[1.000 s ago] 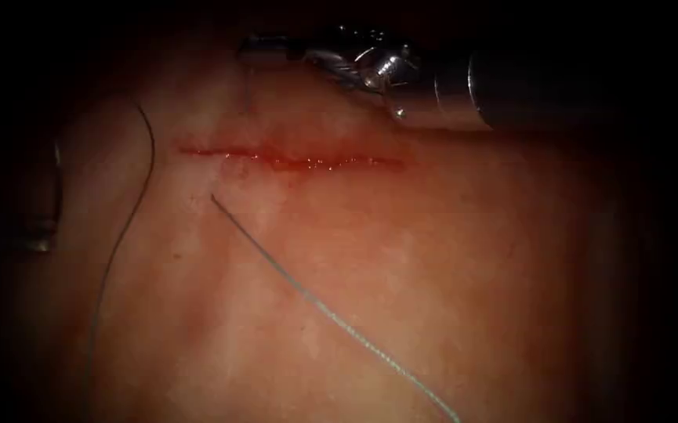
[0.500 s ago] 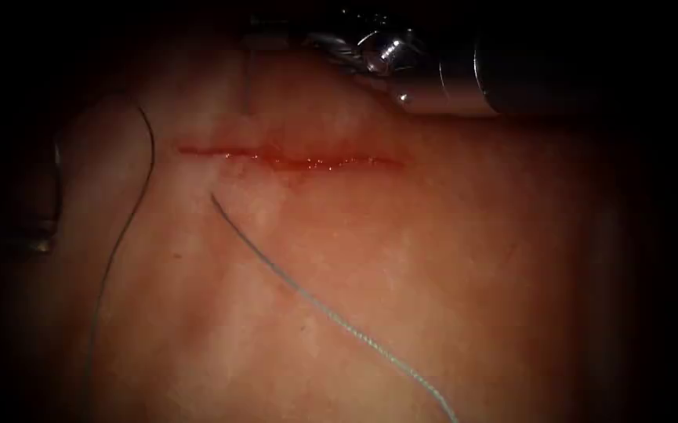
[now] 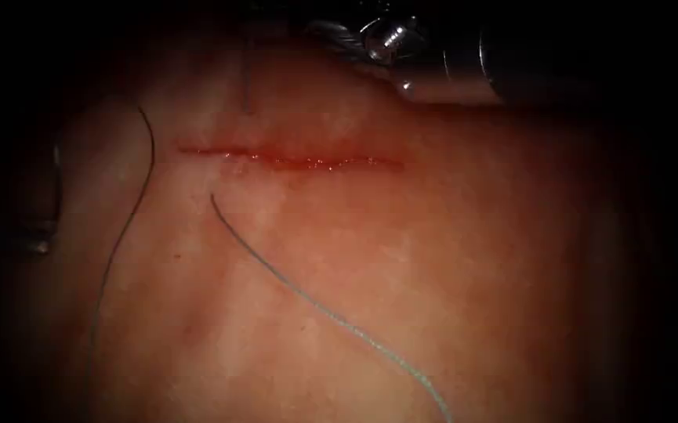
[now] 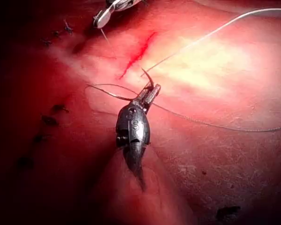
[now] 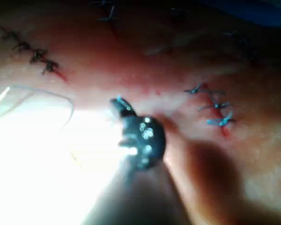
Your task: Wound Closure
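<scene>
The cut (image 3: pixel 291 159) runs across the tissue, wet with red fluid. My right tool (image 3: pixel 254 25) sits at the top of the endoscope view, shut on a thread strand (image 3: pixel 248 82) that drops into the tissue just above the cut. Below the cut the thread (image 3: pixel 315 305) comes out and trails toward the lower right. My left tool (image 3: pixel 43 207) is dim at the far left. In the left wrist view its jaws (image 4: pixel 151 91) are shut on a short dark curved needle (image 4: pixel 148 78), free of the tissue. The right tool (image 4: pixel 105 18) holds thread there too.
A second dark thread (image 3: pixel 131 211) curves down the left of the tissue. In the right wrist view, older stitched cuts with dark knots (image 5: pixel 35 54) and blue knots (image 5: pixel 215 110) lie around the right tool (image 5: pixel 140 136).
My right tool has moved up toward the top edge, with its thread strand lengthening. The thread below the cut has bowed from straight to curved. The left tool has stayed put.
</scene>
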